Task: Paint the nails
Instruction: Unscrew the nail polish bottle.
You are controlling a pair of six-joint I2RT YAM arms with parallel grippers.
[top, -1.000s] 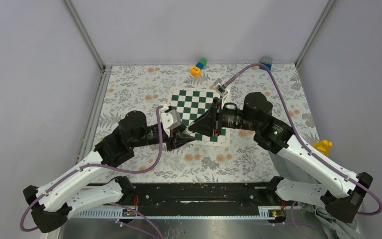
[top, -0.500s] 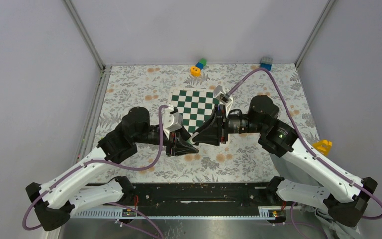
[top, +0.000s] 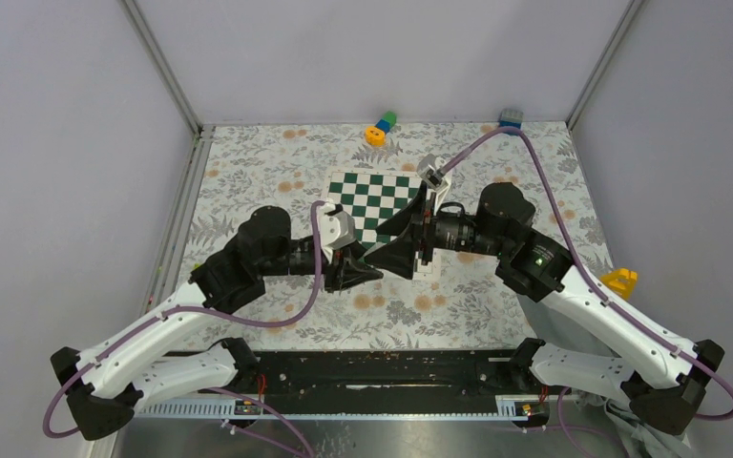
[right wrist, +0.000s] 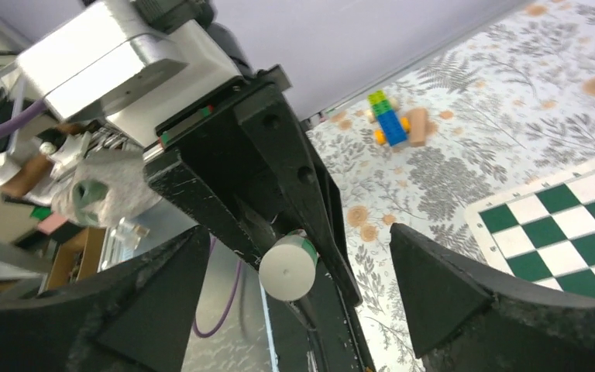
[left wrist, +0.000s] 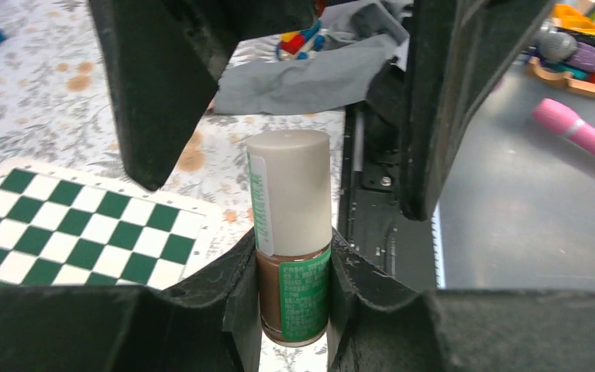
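A nail polish bottle [left wrist: 293,256], brown with a green label and a pale grey cap [left wrist: 290,186], lies nearly level between my left gripper's [left wrist: 293,298] jaws, which are shut on its glass body. My right gripper [right wrist: 300,242] is open, its black fingers [left wrist: 163,85] standing wide on either side of the cap [right wrist: 287,266] without touching it. From above, the left gripper [top: 367,274] and right gripper [top: 393,253] meet nose to nose at the near edge of the chessboard [top: 377,198]. The nails are out of view.
The green-and-white chessboard [left wrist: 70,232] lies on a floral cloth. A stacked toy [top: 380,127] and a blue block [top: 510,118] sit at the back edge, and a yellow object [top: 619,280] at the right. A grey cloth [left wrist: 310,70] and a pink torch [left wrist: 581,132] lie beyond the table.
My right gripper has opened, its fingers spreading away from the cap. The left gripper keeps hold of the bottle and has shifted slightly right.
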